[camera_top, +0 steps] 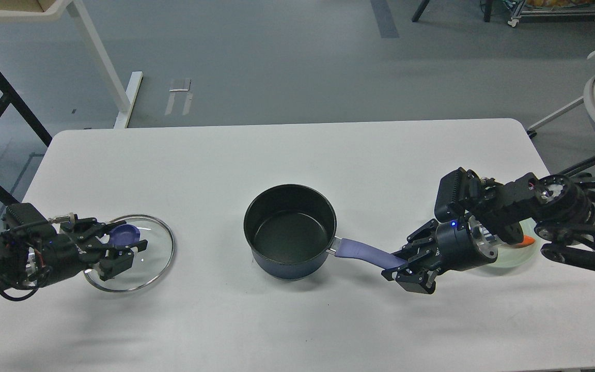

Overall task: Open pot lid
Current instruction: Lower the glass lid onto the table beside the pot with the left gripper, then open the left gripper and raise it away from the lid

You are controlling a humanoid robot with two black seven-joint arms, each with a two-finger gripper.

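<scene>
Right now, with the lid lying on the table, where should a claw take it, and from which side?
By the blue knob at the lid's centre, coming from above. The glass disc lies flat on the table, so its thin rim offers little to pinch, while the knob stands up proud. The left claw is already at the knob, fingers either side.

A lab: grey floor (277, 67), white table (287, 155), equipment carts (561, 10).

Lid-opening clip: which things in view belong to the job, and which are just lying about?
Job: pot; glass lid off, flat on table; left gripper at the lid's knob; right gripper on pot handle.
Lying about: pale bowl holding something orange, behind the right arm.
</scene>
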